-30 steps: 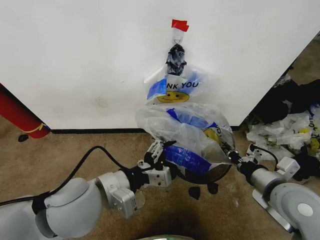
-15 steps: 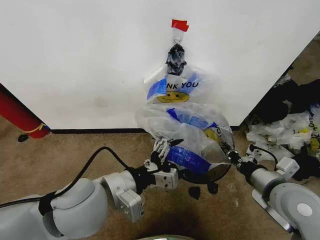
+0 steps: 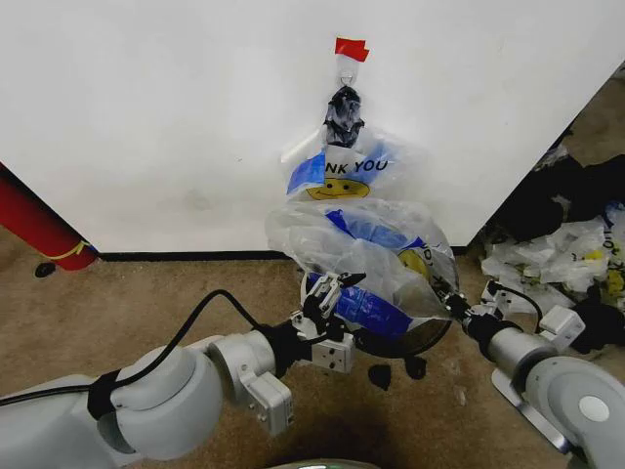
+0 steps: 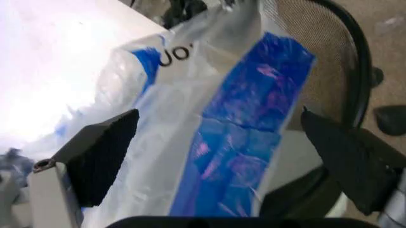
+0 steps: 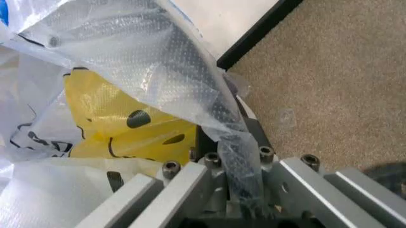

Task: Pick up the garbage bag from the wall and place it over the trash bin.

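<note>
The garbage bag (image 3: 376,259) is draped in a loose heap over the trash bin (image 3: 430,337), which stands on the floor just in front of the wall (image 3: 166,117). A yellow smiley, black lettering and blue patches show through its thin plastic. One trash bin can be counted, its dark rim showing below the bag on the side away from the wall.

A second printed bag (image 3: 347,171) hangs flat on the wall directly above the trash bin, under a small black knotted wad (image 3: 343,112) and a strip of red tape (image 3: 350,48). So two smiley bags can be counted.

The left hand (image 3: 330,291) is at the trash bin's left rim, its two fingers spread wide with the blue-patched plastic lying between them and not pinched. The right hand (image 3: 452,305) is at the trash bin's right rim, closed tight on a twisted fold of the garbage bag, as the right wrist view shows.

Far left of the trash bin, a red cylinder (image 3: 34,227) leans against the wall. To the trash bin's right, a pile of dark items and white bags (image 3: 547,256) with yellow markings lies on the floor.
</note>
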Controlling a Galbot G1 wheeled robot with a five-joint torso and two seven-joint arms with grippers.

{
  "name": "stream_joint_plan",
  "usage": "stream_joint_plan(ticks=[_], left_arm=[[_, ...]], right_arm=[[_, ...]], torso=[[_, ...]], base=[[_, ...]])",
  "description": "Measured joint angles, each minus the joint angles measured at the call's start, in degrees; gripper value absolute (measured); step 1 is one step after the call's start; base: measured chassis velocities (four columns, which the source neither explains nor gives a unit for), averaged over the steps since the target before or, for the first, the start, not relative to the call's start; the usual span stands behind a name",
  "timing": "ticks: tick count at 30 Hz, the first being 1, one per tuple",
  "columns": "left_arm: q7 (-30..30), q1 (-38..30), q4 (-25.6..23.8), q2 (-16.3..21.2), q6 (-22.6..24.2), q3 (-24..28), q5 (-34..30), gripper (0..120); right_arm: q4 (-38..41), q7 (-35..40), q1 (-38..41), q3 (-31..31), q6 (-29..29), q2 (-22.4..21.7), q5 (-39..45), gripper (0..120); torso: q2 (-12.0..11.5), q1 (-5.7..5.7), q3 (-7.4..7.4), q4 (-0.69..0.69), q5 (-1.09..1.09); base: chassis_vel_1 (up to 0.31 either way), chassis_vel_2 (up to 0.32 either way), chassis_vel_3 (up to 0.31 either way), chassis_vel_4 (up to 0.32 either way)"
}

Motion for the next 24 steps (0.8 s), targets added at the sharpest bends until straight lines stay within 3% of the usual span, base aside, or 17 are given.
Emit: stream_joint_plan(ticks=[15,24], left_arm=[[-1.6,-0.4,1.2,-1.4,4.4,0.8,1.7,99],[-5.7,0.4,1.2,-1.7,4.2,2.0,-7.1,66]], right_arm=[[0.2,-0.1,-0.2,-0.4,0.3,0.7,0.1,0],[-0.4,-0.2,0.0,-0.4,0.1,0.6,0.0,0]], torso=[[0.0,0.00,0.00,0.00,0.00],[0.0,0.00,0.00,0.00,0.00]], base=[[0.000,0.000,0.000,0.000],[0.000,0.000,0.000,0.000]])
